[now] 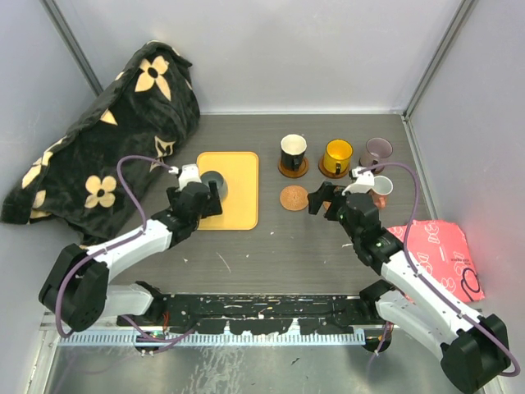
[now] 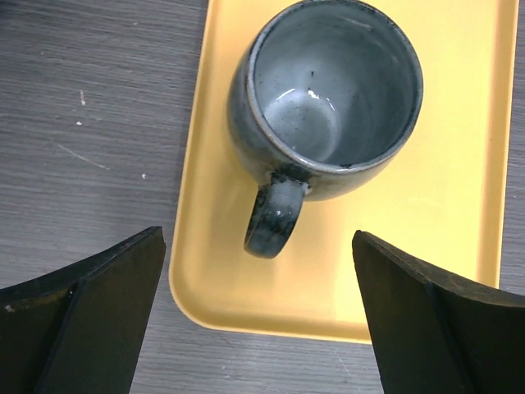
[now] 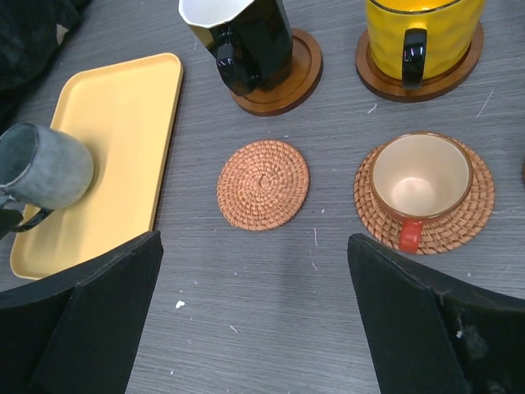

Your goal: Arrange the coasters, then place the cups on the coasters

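Observation:
A grey cup (image 2: 328, 90) stands on the yellow tray (image 2: 435, 246), its handle (image 2: 275, 217) pointing at my open left gripper (image 2: 258, 275), which hovers just short of it. My right gripper (image 3: 254, 271) is open and empty above bare table. Ahead of it lie an empty woven coaster (image 3: 262, 184) and a copper-brown cup (image 3: 420, 176) on another woven coaster (image 3: 476, 205). Further back, the black cup (image 3: 246, 37) and the yellow cup (image 3: 418, 33) each stand on a brown coaster. The top view also shows a purple-grey cup (image 1: 377, 150) and a white cup (image 1: 382, 185).
A black cloth with cream flowers (image 1: 115, 139) is heaped at the back left, next to the tray (image 1: 238, 205). A pink packet (image 1: 435, 254) lies at the right, beside my right arm. Grey walls close in the table on three sides.

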### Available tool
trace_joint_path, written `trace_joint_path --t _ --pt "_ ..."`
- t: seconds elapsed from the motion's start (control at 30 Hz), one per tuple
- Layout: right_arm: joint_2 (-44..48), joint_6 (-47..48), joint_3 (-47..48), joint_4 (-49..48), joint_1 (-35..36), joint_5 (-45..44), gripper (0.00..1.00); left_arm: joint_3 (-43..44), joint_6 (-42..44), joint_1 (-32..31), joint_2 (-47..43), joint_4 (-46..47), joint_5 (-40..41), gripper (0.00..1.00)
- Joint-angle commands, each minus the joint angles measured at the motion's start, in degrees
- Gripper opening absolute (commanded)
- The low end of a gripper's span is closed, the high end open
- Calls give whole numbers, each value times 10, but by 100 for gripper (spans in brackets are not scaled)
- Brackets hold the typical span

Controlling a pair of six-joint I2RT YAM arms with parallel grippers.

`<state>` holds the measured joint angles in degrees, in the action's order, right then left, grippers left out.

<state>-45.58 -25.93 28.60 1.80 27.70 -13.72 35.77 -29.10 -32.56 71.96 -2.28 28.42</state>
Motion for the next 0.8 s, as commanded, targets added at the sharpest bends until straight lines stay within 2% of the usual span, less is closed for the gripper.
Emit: trace_joint_path --t 0.0,0.17,0.3,0.37,0.47,0.57,0.67,0.73,0.77 --pt "17 -9 -5 -25 2 -1 100 35 25 -6 34 38 -16 100" --pt "24 -12 -12 -26 2 -1 100 60 41 -7 68 38 -15 94" --pt "24 -15 -17 -28 2 -3 100 72 49 -7 91 39 -21 77" --pt "25 -15 -19 -28 2 -3 100 76 48 -8 98 37 -21 72" --pt "26 -16 -23 -31 3 -2 100 72 47 -8 98 41 -22 57" --pt "26 -19 -26 -36 2 -2 100 64 46 -8 94 48 -22 48" --pt "25 -21 -30 -42 2 0 100 63 48 -8 95 48 -20 44" --pt "25 -22 -33 -46 3 0 100 63 50 -8 98 48 -20 34" --pt "25 -23 -35 -47 2 0 100 64 49 -8 98 48 -21 33"
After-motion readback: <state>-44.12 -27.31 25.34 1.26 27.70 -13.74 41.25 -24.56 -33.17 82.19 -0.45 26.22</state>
